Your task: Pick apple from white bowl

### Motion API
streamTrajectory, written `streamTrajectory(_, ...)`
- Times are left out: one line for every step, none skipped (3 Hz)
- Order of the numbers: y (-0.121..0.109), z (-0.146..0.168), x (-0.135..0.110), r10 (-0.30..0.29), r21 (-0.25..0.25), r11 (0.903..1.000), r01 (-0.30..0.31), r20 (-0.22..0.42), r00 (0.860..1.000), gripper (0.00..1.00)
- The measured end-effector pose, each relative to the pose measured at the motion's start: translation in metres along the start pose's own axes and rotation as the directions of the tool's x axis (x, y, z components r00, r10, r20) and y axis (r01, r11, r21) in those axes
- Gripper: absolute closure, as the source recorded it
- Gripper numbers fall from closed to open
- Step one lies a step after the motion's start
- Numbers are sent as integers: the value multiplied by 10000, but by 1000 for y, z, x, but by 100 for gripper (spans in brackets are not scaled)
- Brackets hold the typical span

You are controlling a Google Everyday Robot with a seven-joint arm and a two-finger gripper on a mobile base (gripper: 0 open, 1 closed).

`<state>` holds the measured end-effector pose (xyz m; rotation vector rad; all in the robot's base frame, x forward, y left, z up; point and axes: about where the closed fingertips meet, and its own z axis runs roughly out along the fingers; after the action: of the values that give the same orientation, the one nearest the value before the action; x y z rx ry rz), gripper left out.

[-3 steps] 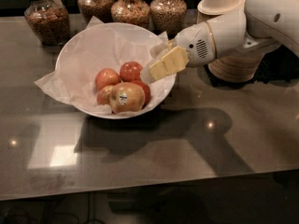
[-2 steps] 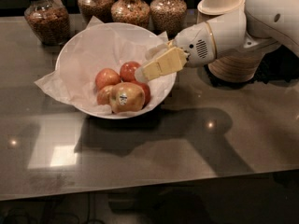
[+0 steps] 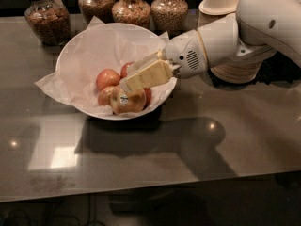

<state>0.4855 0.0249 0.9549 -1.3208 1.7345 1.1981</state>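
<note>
gripper [image 3: 128, 79] lower now, just above apple [image 3: 126, 101] in white bowl [image 3: 77, 55]

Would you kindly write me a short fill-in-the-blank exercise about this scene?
1. The apple with the sticker lies in the white ____.
2. The gripper reaches in from the picture's ____ side.
3. Behind the bowl stand ____ glass jars.

Missing words: bowl; right; four
</note>
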Motion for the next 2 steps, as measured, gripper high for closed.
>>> streamTrajectory(11,13,8,-5,-228,9997,1,-197,9998,41)
streamTrajectory(17,23,18,95,-457,9989,-107,-261,9996,25)
